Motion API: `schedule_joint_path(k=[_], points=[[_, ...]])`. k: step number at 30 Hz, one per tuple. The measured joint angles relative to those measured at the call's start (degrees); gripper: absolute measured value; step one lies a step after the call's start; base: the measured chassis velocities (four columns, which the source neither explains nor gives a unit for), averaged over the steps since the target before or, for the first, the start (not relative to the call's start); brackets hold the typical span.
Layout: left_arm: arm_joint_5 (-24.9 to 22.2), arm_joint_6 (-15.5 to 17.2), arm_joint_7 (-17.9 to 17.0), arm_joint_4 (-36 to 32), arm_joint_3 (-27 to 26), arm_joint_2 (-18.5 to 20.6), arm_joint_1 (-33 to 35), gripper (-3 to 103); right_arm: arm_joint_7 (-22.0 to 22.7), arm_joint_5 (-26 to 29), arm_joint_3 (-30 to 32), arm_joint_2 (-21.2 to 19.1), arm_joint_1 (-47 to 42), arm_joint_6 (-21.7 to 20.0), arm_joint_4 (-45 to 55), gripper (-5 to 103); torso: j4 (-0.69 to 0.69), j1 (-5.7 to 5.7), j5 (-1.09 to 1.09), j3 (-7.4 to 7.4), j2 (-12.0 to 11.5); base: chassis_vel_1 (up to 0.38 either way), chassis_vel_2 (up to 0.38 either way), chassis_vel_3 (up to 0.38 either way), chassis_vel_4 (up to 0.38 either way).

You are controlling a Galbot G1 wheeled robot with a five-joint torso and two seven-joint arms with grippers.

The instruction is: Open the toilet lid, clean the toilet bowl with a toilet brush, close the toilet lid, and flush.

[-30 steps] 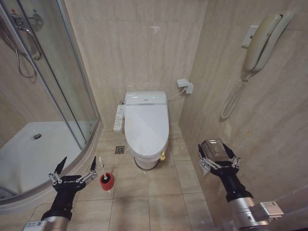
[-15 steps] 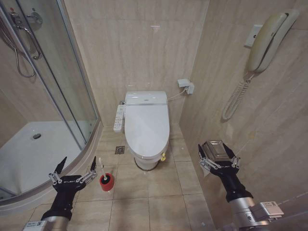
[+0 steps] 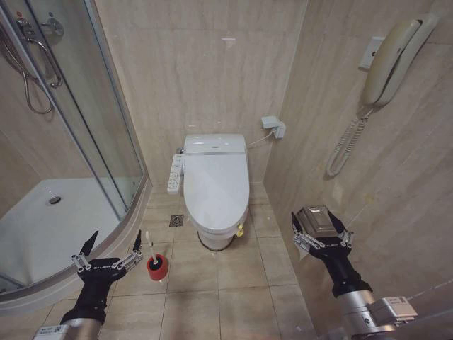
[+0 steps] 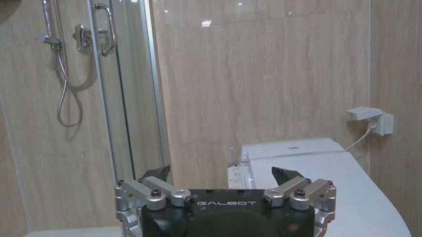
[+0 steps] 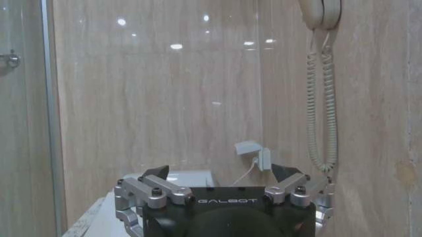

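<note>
The white toilet stands against the back wall with the toilet lid (image 3: 215, 183) down flat, so the inside of the toilet bowl is hidden. The lid (image 4: 329, 185) also shows beyond my left fingers. The toilet brush (image 3: 151, 248) stands upright on the floor tiles in its red cup holder (image 3: 156, 268), left of the toilet's front. My left gripper (image 3: 115, 238) hangs open just left of the brush, holding nothing; its open fingers (image 4: 221, 173) frame the wall. My right gripper (image 3: 320, 225) hangs open and empty to the right of the toilet, close to the side wall, and appears again (image 5: 219, 172) facing the back wall.
A curved glass shower enclosure (image 3: 106, 142) with a white shower tray (image 3: 49, 227) takes up the left side. A wall phone (image 3: 389, 60) with coiled cord hangs on the right wall. A control panel (image 3: 174, 173) juts from the toilet's left side, and a floor drain (image 3: 175, 220) lies near it.
The whole head view has shifted very slightly. Both arms, the lid and the brush keep their places.
</note>
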Motion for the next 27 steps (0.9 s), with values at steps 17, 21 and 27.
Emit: schedule_joint_path(k=[17, 21, 27], points=[[0.0, 0.0, 0.0, 0.0, 0.0, 0.0, 0.0, 100, 0.0, 0.0, 0.0, 0.0, 0.0, 0.0, 0.0, 100, 0.0, 0.0, 0.0, 0.0, 0.01, 0.0, 0.0, 0.0, 0.0], [0.0, 0.0, 0.0, 0.0, 0.0, 0.0, 0.0, 100, 0.0, 0.0, 0.0, 0.0, 0.0, 0.0, 0.0, 100, 0.0, 0.0, 0.0, 0.0, 0.01, 0.0, 0.0, 0.0, 0.0], [0.0, 0.0, 0.0, 0.0, 0.0, 0.0, 0.0, 100, 0.0, 0.0, 0.0, 0.0, 0.0, 0.0, 0.0, 100, 0.0, 0.0, 0.0, 0.0, 0.01, 0.0, 0.0, 0.0, 0.0]])
